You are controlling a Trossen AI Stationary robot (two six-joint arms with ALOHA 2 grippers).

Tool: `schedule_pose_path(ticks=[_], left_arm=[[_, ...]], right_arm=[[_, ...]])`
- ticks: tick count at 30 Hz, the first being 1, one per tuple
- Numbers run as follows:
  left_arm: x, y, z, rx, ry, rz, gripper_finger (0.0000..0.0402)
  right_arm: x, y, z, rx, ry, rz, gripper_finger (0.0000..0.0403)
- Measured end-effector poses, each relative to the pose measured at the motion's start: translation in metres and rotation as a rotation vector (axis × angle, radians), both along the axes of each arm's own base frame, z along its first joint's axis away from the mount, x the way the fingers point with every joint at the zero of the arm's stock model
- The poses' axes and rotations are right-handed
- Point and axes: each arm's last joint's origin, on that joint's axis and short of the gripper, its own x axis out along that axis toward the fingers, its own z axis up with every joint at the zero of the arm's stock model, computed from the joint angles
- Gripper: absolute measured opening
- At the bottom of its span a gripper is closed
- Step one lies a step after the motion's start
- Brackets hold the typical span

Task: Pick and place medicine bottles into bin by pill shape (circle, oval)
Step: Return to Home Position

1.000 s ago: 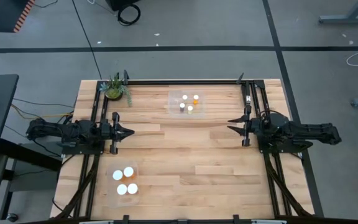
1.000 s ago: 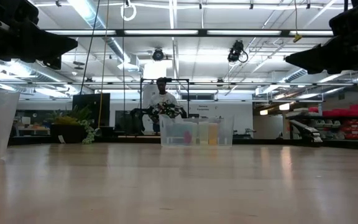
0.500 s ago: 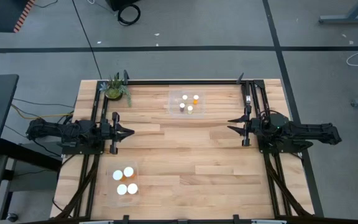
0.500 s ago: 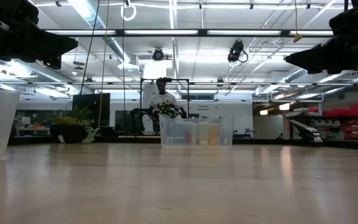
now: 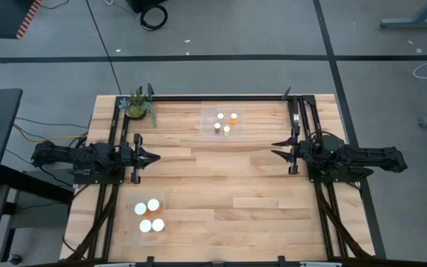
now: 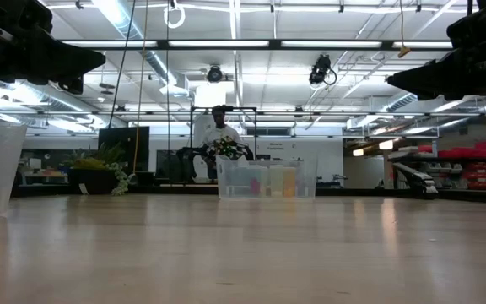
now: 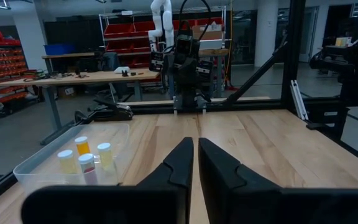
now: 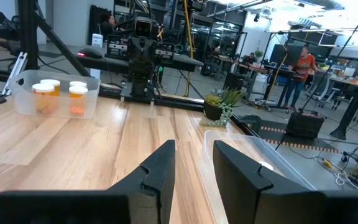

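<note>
Four narrower-capped bottles (image 5: 224,123) stand upright in a clear bin (image 5: 207,117) at the table's far middle. They also show in the left wrist view (image 7: 86,158) and the right wrist view (image 8: 58,93). Four wider white-capped bottles (image 5: 149,216) stand in a clear bin (image 5: 161,200) at the near left. My left gripper (image 5: 156,157) hangs at the table's left, shut and empty (image 7: 196,146). My right gripper (image 5: 273,150) hangs at the table's right, open and empty (image 8: 193,149). Both point toward the table's middle.
A small green potted plant (image 5: 138,107) stands at the far left corner. Bare wood (image 5: 213,178) lies between the two grippers. A black frame (image 5: 213,97) runs along the far edge. A person (image 6: 219,135) is in the room beyond the table.
</note>
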Motion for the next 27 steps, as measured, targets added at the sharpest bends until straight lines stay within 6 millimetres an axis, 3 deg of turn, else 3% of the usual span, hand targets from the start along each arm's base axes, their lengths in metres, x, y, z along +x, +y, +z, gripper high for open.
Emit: schedule_pose_path(ticks=[27], left_arm=[[0.0000, 0.0000, 0.0000, 0.000, 0.000, 0.000, 0.0029]], right_arm=[[0.0000, 0.0000, 0.0000, 0.000, 0.000, 0.000, 0.0115]])
